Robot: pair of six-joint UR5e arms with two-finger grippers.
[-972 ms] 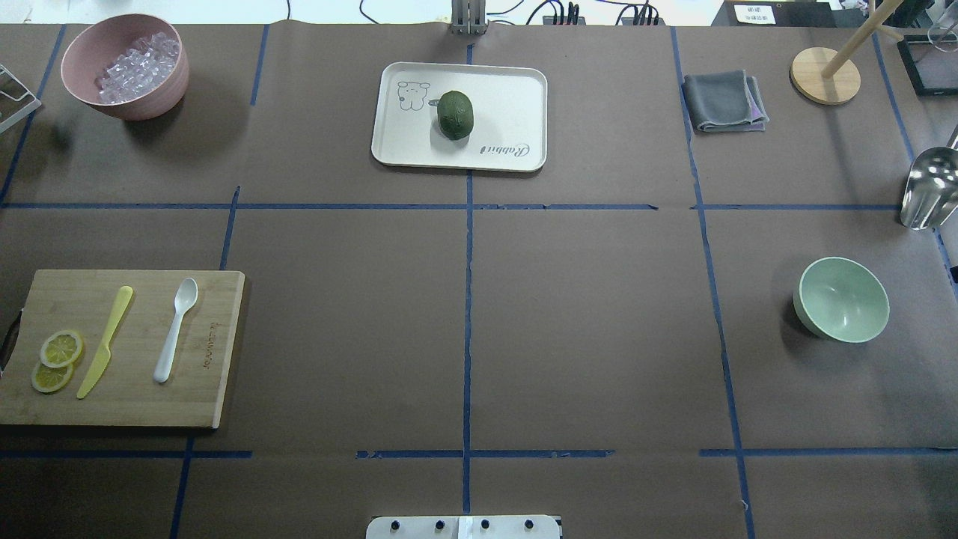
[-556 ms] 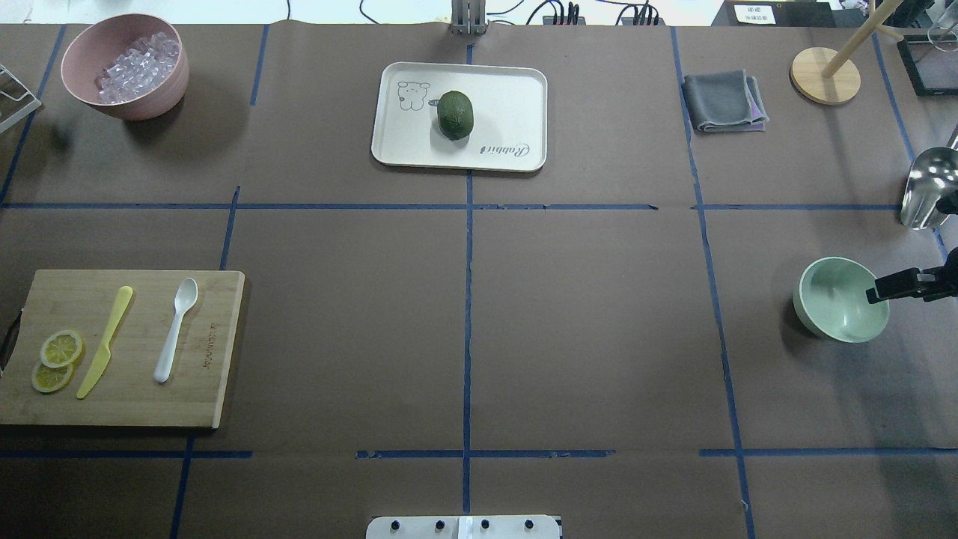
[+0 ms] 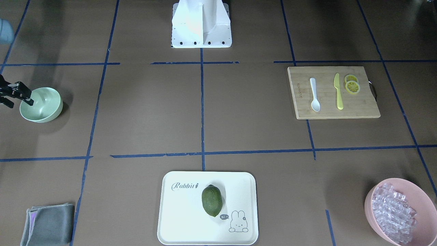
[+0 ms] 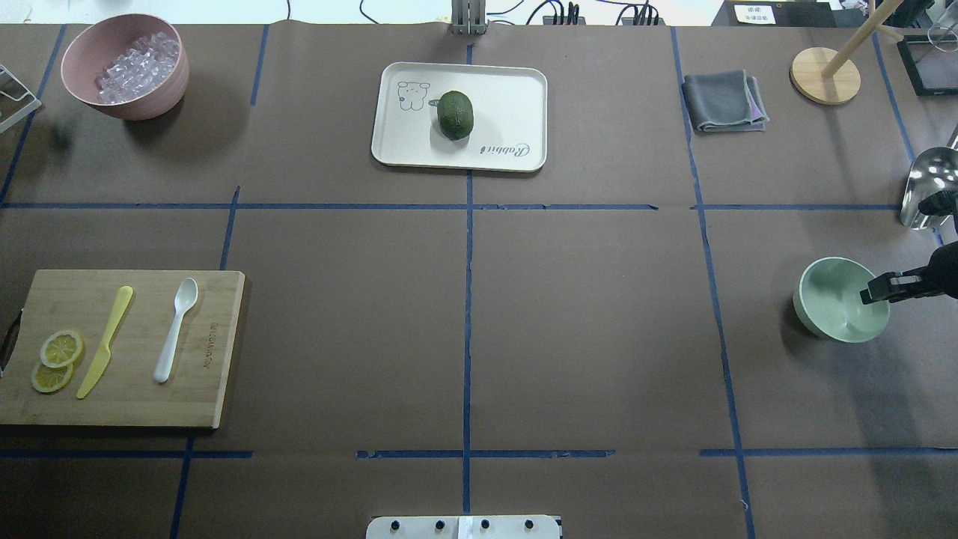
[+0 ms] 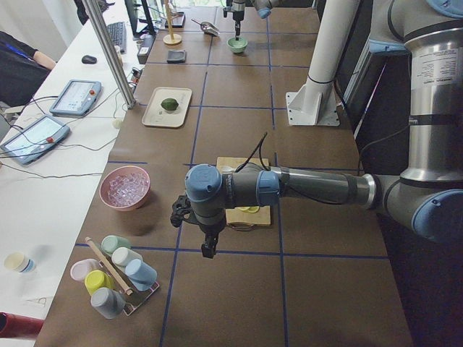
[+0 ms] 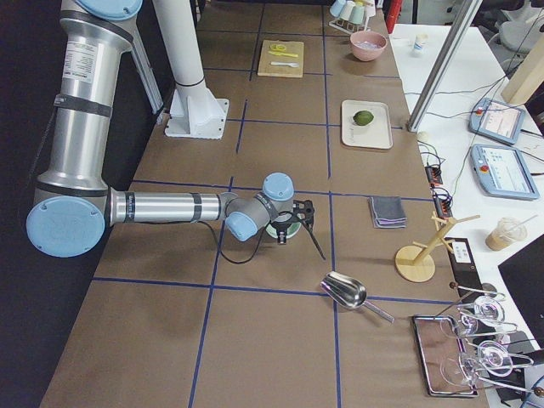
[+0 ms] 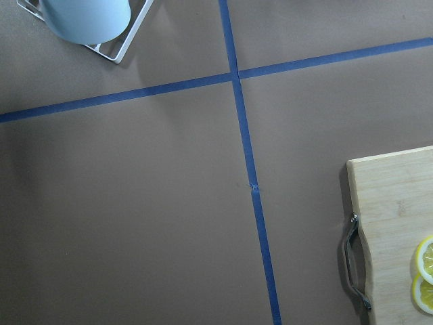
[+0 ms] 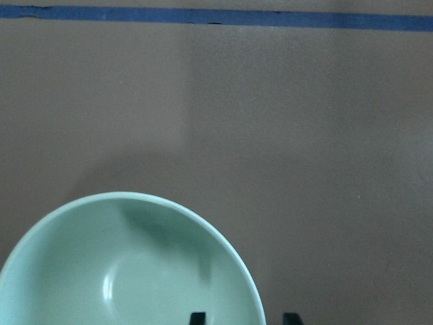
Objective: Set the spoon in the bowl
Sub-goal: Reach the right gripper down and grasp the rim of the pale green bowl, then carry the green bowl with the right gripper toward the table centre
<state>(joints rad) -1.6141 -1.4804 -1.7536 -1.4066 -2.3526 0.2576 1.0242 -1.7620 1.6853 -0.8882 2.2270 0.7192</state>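
Observation:
The white spoon [image 4: 176,329] lies on the wooden cutting board [image 4: 217,352] at the table's left, but at the right in the front-facing view [image 3: 314,94]. The mint-green bowl [image 4: 831,299] stands empty at the right. My right gripper [image 4: 868,292] is open at the bowl's right rim. In the right wrist view its gripper [image 8: 242,319] has one fingertip [image 8: 197,318] inside the bowl [image 8: 101,271] and the other outside. My left gripper [image 5: 206,249] shows only in the exterior left view, left of the board; I cannot tell its state.
A yellow knife [image 4: 105,340] and lemon slices [image 4: 60,348] share the board. A pink bowl of clear cubes [image 4: 123,64], a white tray [image 4: 509,97] with a green fruit [image 4: 455,114], a grey cloth [image 4: 724,101], a wooden stand [image 4: 825,75] and a metal scoop [image 4: 928,187] lie around.
My right gripper came in from the right edge and moved left to the bowl's right rim. The spoon and bowl have not moved.

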